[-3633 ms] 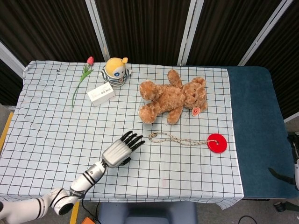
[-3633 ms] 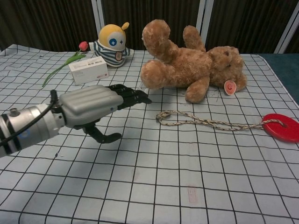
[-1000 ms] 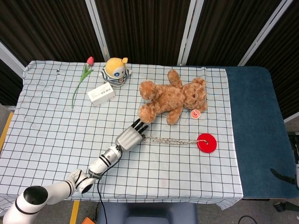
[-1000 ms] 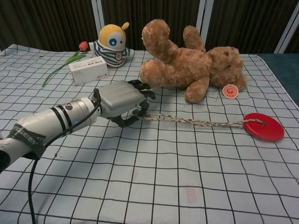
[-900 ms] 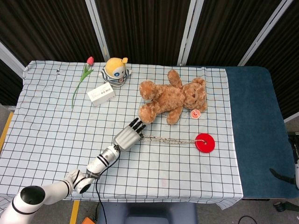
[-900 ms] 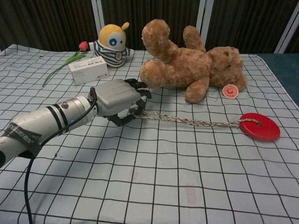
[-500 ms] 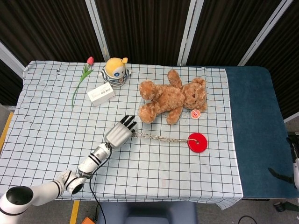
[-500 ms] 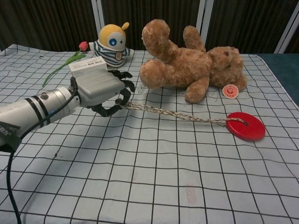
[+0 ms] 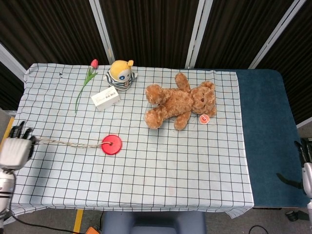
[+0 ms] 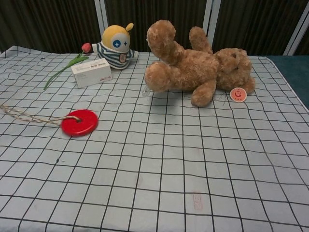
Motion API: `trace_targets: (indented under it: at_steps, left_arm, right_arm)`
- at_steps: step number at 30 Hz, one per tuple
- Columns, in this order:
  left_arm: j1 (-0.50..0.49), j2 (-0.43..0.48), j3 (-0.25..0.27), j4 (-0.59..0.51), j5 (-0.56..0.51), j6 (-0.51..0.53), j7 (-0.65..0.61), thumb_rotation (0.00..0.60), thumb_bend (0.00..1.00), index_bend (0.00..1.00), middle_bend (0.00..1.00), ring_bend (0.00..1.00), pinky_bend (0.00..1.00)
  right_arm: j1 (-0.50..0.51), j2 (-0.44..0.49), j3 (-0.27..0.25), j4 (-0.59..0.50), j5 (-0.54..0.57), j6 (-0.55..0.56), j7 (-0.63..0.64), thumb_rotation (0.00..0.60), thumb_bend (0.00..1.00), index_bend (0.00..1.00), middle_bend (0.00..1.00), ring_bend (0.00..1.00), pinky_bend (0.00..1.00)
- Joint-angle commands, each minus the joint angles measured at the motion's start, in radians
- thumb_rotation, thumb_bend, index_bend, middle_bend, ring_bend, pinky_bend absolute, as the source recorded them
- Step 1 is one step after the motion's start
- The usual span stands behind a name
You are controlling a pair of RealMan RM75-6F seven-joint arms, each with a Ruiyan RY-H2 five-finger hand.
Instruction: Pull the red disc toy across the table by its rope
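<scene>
The left hand (image 9: 15, 147) sits just off the table's left edge, at its near half, seen only in the head view. Its fingers (image 9: 22, 131) are curled over the end of the rope (image 9: 68, 143), which they hold; the thumb is hidden, so the exact pinch cannot be made out. The rope runs taut from the hand over the left edge and across the checked cloth (image 9: 170, 170) to the disc (image 9: 111, 145), tied through its middle hole. The disc lies flat on the cloth in the left half of the table, a little nearer the front edge than the back, well apart from everything else. In the chest view the disc (image 10: 79, 122) looks slightly blurred, with the rope (image 10: 29, 116) leading off the picture's left side.

At the far right, beyond the table's right edge, part of the right arm shows, with a dark shape (image 9: 289, 179) that may be its hand; whether those fingers are apart or together cannot be told.

Farther back, a white box (image 9: 105, 99) lies toward the left, and a brown teddy (image 9: 180, 102) sprawls near the middle with a round orange tag (image 9: 205, 119) beside it on the cloth. Behind the box, near the back edge, stands a yellow-headed doll (image 9: 120, 74) in a striped top. Left of it a tulip (image 9: 86, 82) lies with its red bud toward the back edge. Right of the cloth the table has a blue top (image 9: 265, 136).
</scene>
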Motion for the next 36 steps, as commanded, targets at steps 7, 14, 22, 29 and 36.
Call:
trace_targets:
  at_steps: [7, 14, 22, 29, 36]
  left_arm:
    - [0.085, 0.042, -0.083, 0.075, -0.11, 0.056, -0.055, 0.6, 0.67, 0.94, 0.27, 0.05, 0.17]
    - [0.083, 0.019, -0.132, 0.073, -0.123, 0.076, -0.003, 0.6, 0.7, 0.94, 0.29, 0.06, 0.16]
    - [0.035, -0.048, -0.142, 0.012, 0.064, 0.144, -0.119, 0.6, 0.7, 0.93, 0.31, 0.08, 0.19]
    - [0.013, -0.087, -0.1, 0.023, 0.134, 0.078, -0.181, 0.6, 0.4, 0.2, 0.17, 0.04, 0.13]
    - [0.014, -0.026, -0.094, -0.078, 0.057, -0.052, -0.142, 0.6, 0.27, 0.0, 0.0, 0.0, 0.0]
  right_arm:
    - [-0.009, 0.002, -0.01, -0.016, -0.014, 0.025, -0.01, 0.6, 0.03, 0.0, 0.0, 0.0, 0.0]
    - [-0.014, 0.001, -0.013, -0.005, -0.008, 0.026, 0.0, 0.6, 0.03, 0.0, 0.0, 0.0, 0.0]
    - [-0.006, -0.01, -0.013, 0.006, -0.005, 0.012, 0.004, 0.6, 0.03, 0.0, 0.0, 0.0, 0.0]
    - [-0.008, -0.006, -0.008, 0.012, -0.002, 0.017, 0.021, 0.6, 0.03, 0.0, 0.0, 0.0, 0.0]
    - [-0.011, -0.004, -0.009, 0.014, -0.003, 0.022, 0.031, 0.6, 0.03, 0.0, 0.0, 0.0, 0.0]
